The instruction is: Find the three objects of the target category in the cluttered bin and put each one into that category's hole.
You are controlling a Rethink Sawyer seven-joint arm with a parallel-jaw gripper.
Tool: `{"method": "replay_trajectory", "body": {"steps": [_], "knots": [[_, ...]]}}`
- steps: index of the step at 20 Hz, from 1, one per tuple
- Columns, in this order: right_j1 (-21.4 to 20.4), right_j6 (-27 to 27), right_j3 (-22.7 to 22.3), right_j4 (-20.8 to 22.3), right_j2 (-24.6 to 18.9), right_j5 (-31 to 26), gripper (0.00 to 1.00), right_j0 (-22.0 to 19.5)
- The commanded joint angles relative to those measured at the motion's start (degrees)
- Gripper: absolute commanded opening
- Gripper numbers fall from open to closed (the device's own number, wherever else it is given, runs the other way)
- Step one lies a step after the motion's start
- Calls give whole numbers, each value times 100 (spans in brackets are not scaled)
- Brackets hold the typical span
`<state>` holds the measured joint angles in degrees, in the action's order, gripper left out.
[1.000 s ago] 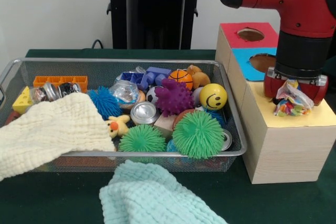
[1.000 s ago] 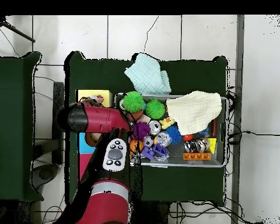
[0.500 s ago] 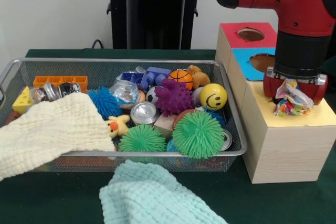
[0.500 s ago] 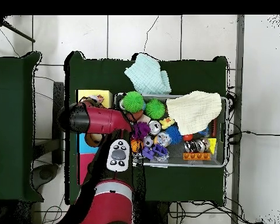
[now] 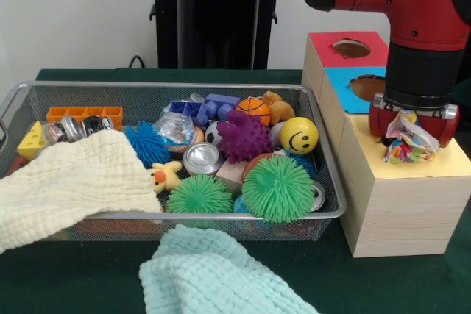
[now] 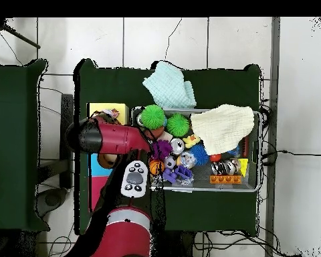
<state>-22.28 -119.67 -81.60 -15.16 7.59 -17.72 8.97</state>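
Yellow box top (image 5: 449, 163): hand (image 5: 407, 140) grips candy bag (image 5: 408, 141) (crinkled).

- Clear crinkled bag of multicoloured pieces (image 5: 407, 142): hanging below red gripper (image 5: 411, 124), low over yellow top of sorting box.
- Sorting box (image 5: 401, 204): pale wood, just beside bin; top in red, blue, yellow sections; round holes visible in red and blue.
- Wire-mesh bin (image 5: 162, 91): crowded with spiky balls, tins, blocks; cream cloth draped over one end.
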Motion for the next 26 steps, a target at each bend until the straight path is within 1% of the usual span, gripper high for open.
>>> {"method": "replay_trajectory", "body": {"steps": [1, 2, 4, 10, 11, 14, 17, 21, 23, 26], "knots": [[1774, -1065, -751, 164, -636, 1179, 0, -118], [1791, -1079, -772, 191, -685, 1331, 0, -162], [1801, -1208, -751, 139, -559, 1420, 0, -47], [1764, -1053, -567, 27, -346, 686, 0, 82], [1753, -1003, -543, 10, -338, 542, 100, 77], [1708, -943, -564, -19, -432, 402, 100, -24], [1702, -982, -458, -63, -270, 152, 100, 81], [1674, -1124, -385, -234, -153, -184, 100, 144], [1608, -1048, -443, -242, -254, -176, 100, 62], [1601, -1015, -392, -235, -194, -260, 100, 110]]}}
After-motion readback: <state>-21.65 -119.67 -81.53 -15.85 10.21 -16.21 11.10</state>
